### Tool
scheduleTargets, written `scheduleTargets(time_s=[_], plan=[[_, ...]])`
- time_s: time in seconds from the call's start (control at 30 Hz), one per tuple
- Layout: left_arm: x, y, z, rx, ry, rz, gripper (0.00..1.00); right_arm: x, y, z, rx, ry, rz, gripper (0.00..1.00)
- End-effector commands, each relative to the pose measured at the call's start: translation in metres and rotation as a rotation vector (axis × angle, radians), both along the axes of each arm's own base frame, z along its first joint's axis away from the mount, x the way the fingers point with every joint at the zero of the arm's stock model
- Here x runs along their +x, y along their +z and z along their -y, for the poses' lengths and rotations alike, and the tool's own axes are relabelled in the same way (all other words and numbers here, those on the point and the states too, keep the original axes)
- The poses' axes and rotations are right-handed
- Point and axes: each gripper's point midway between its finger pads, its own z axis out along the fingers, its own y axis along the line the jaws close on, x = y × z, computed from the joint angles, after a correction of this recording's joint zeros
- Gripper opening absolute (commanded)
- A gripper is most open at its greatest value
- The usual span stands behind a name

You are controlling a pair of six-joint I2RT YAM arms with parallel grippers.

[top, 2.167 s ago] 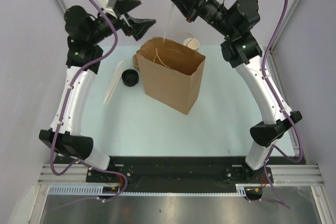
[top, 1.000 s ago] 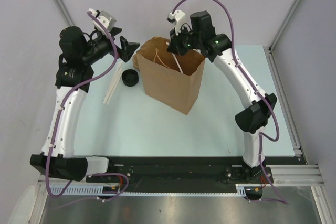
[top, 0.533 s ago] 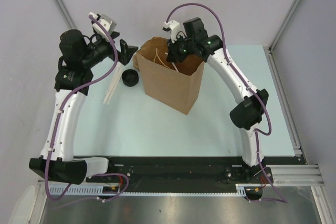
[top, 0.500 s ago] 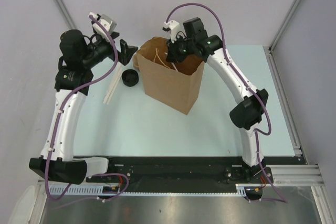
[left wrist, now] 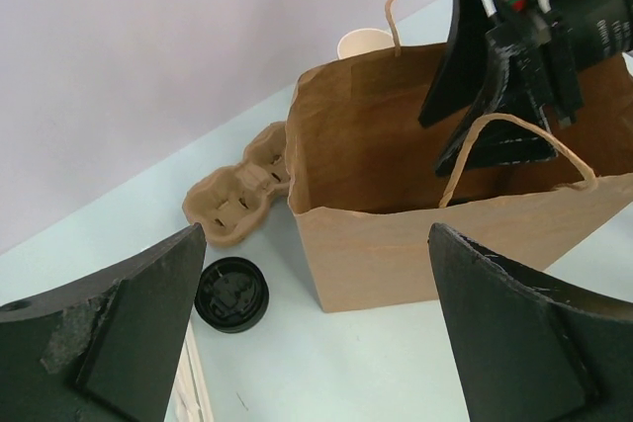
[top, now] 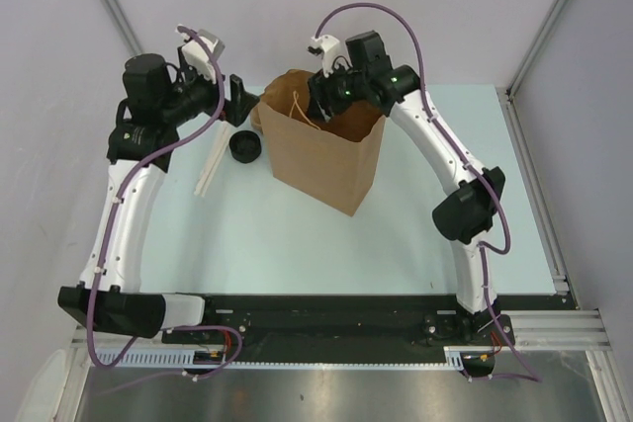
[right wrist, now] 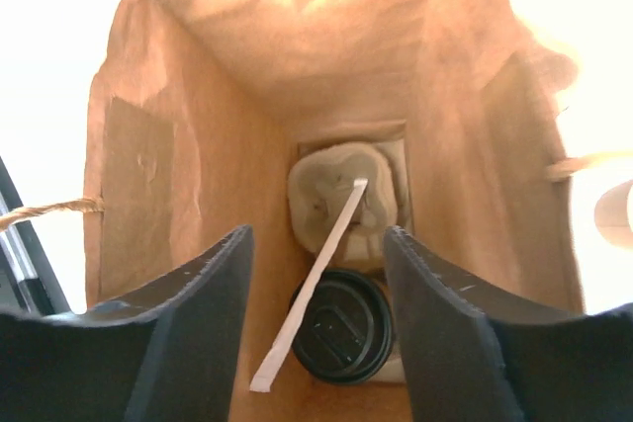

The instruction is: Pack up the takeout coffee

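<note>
The takeout coffee (right wrist: 348, 331), a tan cup with a black lid, stands at the bottom of the brown paper bag (top: 326, 150) beside a tan pulp carrier (right wrist: 346, 190). A white wrapped straw (right wrist: 312, 289) lies loose across both. My right gripper (right wrist: 316, 236) hangs open in the bag's mouth, above the cup, holding nothing. In the top view the right gripper (top: 320, 96) sits over the bag's rear rim and the coffee is hidden. My left gripper (top: 240, 101) stands wide open left of the bag, in the air, facing the bag's side (left wrist: 396, 244).
A loose black lid (top: 244, 148) lies on the table left of the bag, with white wrapped straws (top: 210, 163) beside it. A second pulp carrier (left wrist: 240, 190) sits behind the bag's left corner. A lidless paper cup (left wrist: 364, 42) stands behind the bag.
My right gripper has opened and the white straw it held now lies loose inside the bag. The left arm has shifted slightly toward the bag.
</note>
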Motion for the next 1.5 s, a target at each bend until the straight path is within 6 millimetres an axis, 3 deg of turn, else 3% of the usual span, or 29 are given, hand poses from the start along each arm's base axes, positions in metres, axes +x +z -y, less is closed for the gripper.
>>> scheduleTargets(time_s=[0.0, 0.1, 0.23, 0.33, 0.37, 0.43, 0.47, 0.5, 0.53, 0.57, 0.63, 0.7, 0.73, 0.8, 0.83, 0.9, 0.93, 0.97, 1.0, 1.1, 1.13, 1.2, 1.27, 1.3, 1.47], plan=[[0.002, 0.015, -0.007, -0.037, 0.049, -0.023, 1.0, -0.002, 0.103, 0.019, 0.179, -0.046, 0.173, 0.67], [0.007, 0.012, -0.012, -0.035, 0.075, -0.064, 1.0, -0.004, 0.132, 0.032, 0.233, -0.071, 0.218, 0.8], [0.011, 0.014, -0.021, -0.03, 0.114, -0.152, 1.0, -0.012, 0.184, 0.075, 0.305, -0.146, 0.292, 1.0], [0.018, 0.008, -0.029, -0.027, 0.153, -0.223, 0.99, -0.019, 0.196, 0.098, 0.317, -0.193, 0.307, 1.0], [0.019, 0.007, -0.033, -0.029, 0.168, -0.234, 0.99, -0.028, 0.209, 0.112, 0.325, -0.216, 0.334, 1.0], [0.019, 0.003, -0.038, -0.025, 0.192, -0.259, 0.99, -0.032, 0.2, 0.127, 0.306, -0.258, 0.32, 1.0], [0.019, 0.003, -0.041, -0.019, 0.2, -0.259, 1.0, -0.046, 0.213, 0.143, 0.314, -0.284, 0.351, 1.0], [0.018, 0.001, -0.043, -0.014, 0.203, -0.262, 1.0, -0.048, 0.211, 0.152, 0.321, -0.32, 0.334, 1.0], [0.016, -0.001, -0.043, -0.01, 0.198, -0.267, 0.99, -0.047, 0.19, 0.158, 0.296, -0.343, 0.288, 1.0], [0.014, -0.001, -0.043, -0.001, 0.19, -0.263, 1.0, -0.06, 0.198, 0.172, 0.299, -0.373, 0.309, 1.0], [0.01, -0.012, -0.043, 0.006, 0.183, -0.29, 0.99, -0.066, 0.169, 0.184, 0.256, -0.413, 0.253, 1.0], [0.005, -0.022, -0.041, 0.011, 0.17, -0.323, 1.0, -0.082, 0.162, 0.204, 0.243, -0.465, 0.247, 1.0], [0.001, -0.033, -0.042, 0.018, 0.168, -0.348, 1.0, -0.083, 0.136, 0.209, 0.215, -0.485, 0.192, 1.0], [-0.002, -0.047, -0.045, 0.033, 0.187, -0.377, 1.0, -0.101, 0.129, 0.222, 0.21, -0.516, 0.187, 1.0], [-0.008, -0.063, -0.048, 0.049, 0.194, -0.41, 1.0, -0.102, 0.102, 0.227, 0.18, -0.54, 0.132, 1.0], [-0.013, -0.076, -0.053, 0.07, 0.215, -0.419, 0.99, -0.116, 0.087, 0.234, 0.166, -0.558, 0.105, 1.0], [-0.018, -0.099, -0.054, 0.089, 0.212, -0.461, 0.99, -0.121, 0.079, 0.237, 0.155, -0.564, 0.095, 1.0], [-0.023, -0.096, -0.055, 0.096, 0.209, -0.424, 0.99, -0.123, 0.057, 0.242, 0.125, -0.583, 0.052, 1.0], [-0.031, -0.119, -0.056, 0.111, 0.209, -0.466, 0.99, -0.131, 0.054, 0.25, 0.123, -0.602, 0.058, 1.0], [-0.043, -0.14, -0.061, 0.139, 0.223, -0.478, 1.0, -0.141, 0.017, 0.263, 0.076, -0.636, -0.005, 1.0], [-0.052, -0.165, -0.062, 0.15, 0.226, -0.533, 0.99, -0.147, 0.01, 0.266, 0.078, -0.638, -0.022, 1.0], [-0.069, -0.188, -0.065, 0.164, 0.229, -0.558, 0.99, -0.154, -0.015, 0.268, 0.045, -0.627, -0.051, 1.0], [-0.077, -0.198, -0.069, 0.184, 0.241, -0.54, 0.99, -0.163, -0.02, 0.271, 0.034, -0.623, -0.029, 1.0], [-0.087, -0.206, -0.071, 0.194, 0.241, -0.541, 0.99, -0.164, -0.033, 0.273, 0.022, -0.631, -0.045, 1.0], [-0.101, -0.218, -0.081, 0.244, 0.27, -0.485, 1.0, -0.182, -0.035, 0.275, 0.052, -0.637, 0.025, 0.99]])
